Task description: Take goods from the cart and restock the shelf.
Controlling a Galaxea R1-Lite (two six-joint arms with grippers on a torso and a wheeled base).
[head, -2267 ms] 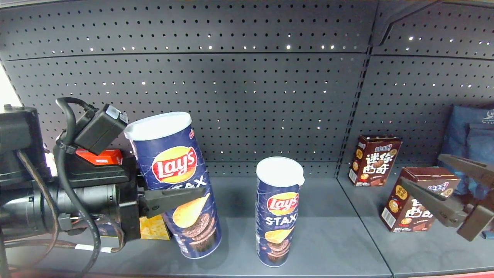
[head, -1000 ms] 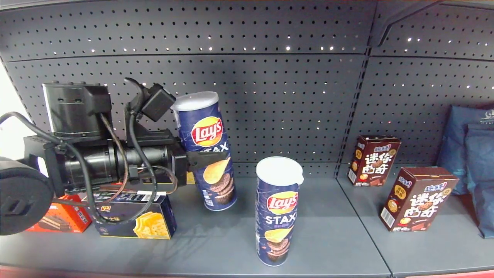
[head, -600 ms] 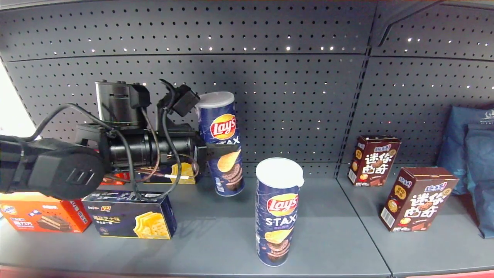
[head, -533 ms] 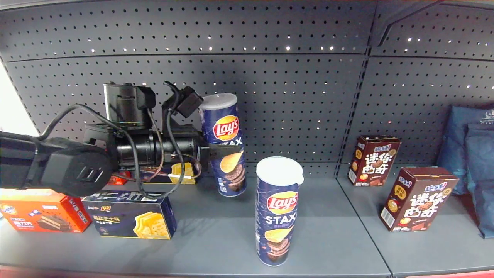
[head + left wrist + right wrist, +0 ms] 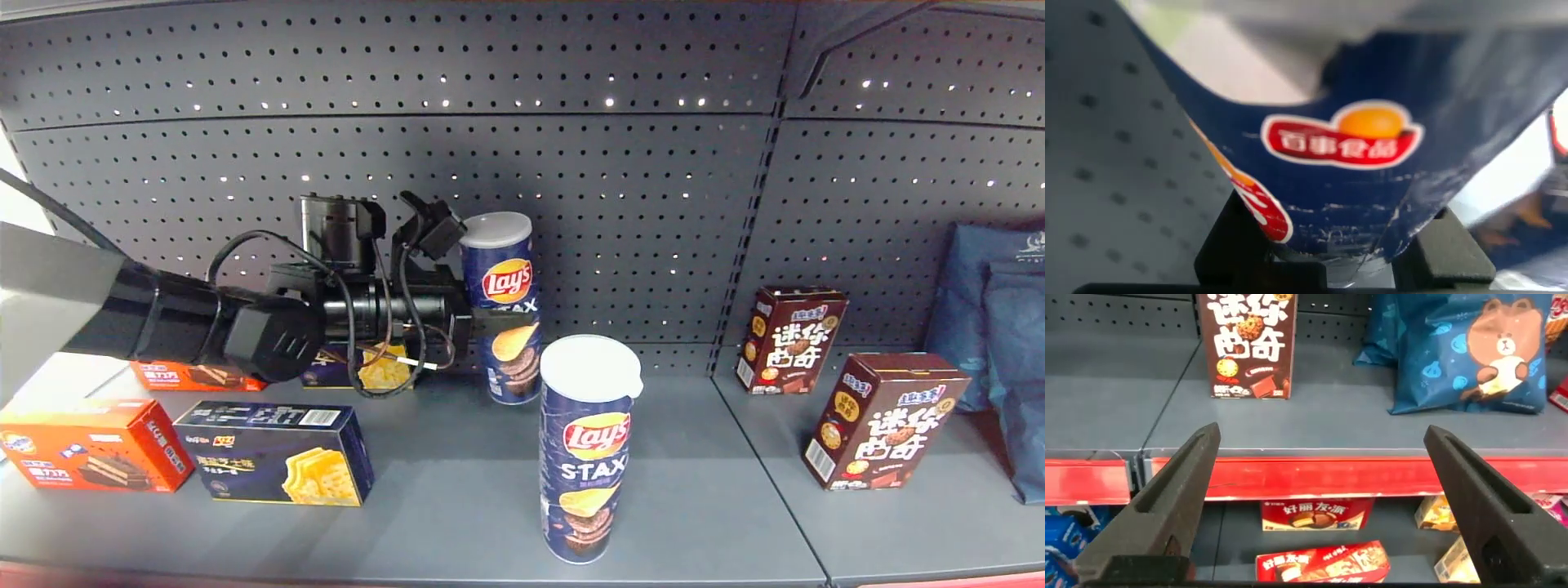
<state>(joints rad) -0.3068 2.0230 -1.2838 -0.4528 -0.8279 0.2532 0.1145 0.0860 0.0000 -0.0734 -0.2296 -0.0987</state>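
Left pincer (image 5: 508, 322): squeezed tight on the middle of the held chip can (image 5: 500, 261)
Held chip can: upright, close to the holey back wall (image 5: 637, 204); its bottom was down by the shelf (image 5: 457, 498), touching or not I could not tell
Second chip can (image 5: 588, 449): stood nearer the front edge than the pincer, a bit to its right
Open room: bare shelf lay between the pincer and the cracker box (image 5: 277, 461)
Right pincer (image 5: 1327, 514): spread wide, holding nothing, in front of the red shelf edge (image 5: 1315, 478)
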